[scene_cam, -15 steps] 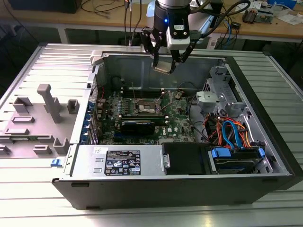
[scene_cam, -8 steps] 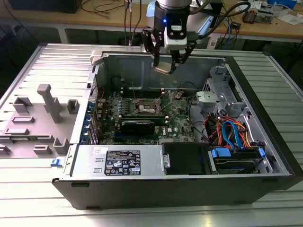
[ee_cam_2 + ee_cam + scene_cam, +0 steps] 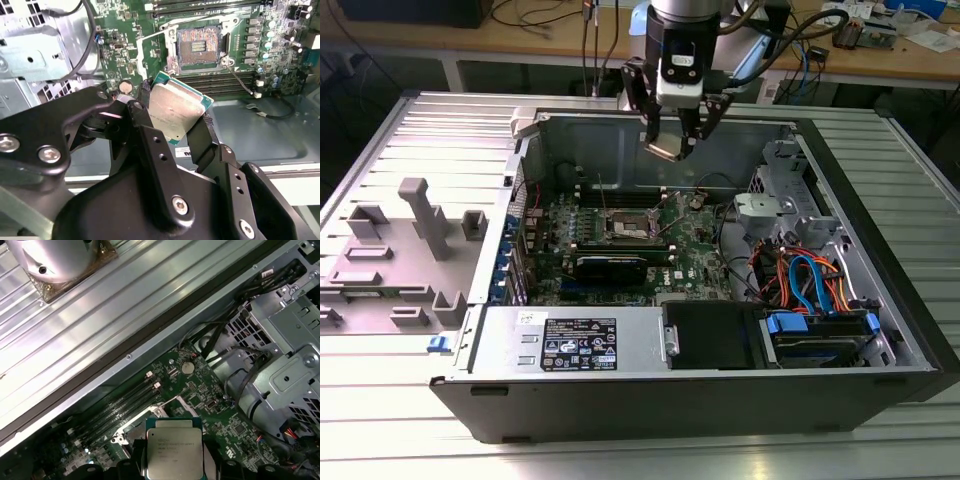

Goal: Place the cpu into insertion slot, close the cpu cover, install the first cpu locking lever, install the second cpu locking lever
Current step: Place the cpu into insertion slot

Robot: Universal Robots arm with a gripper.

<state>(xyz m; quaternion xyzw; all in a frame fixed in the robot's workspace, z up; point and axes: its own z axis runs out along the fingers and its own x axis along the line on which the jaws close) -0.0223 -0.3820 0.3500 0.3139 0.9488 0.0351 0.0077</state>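
Now the end effector (image 3: 672, 150) grips the cpu (image 3: 175, 107) by its edges, above the insertion slot (image 3: 197, 46). It looks light, stiff and easily hurt; edges seem safest.

Open computer case (image 3: 650, 405) holds green motherboard (image 3: 692, 262) and blue cables (image 3: 807, 276).

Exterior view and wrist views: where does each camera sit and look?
Exterior view: off the arm, looking down into the open computer case; arm and hand show.
First wrist view: on the wrist, facing the chip and circuit board.
Second wrist view: on the wrist, behind the fingers, facing the socket.
All share the chip.
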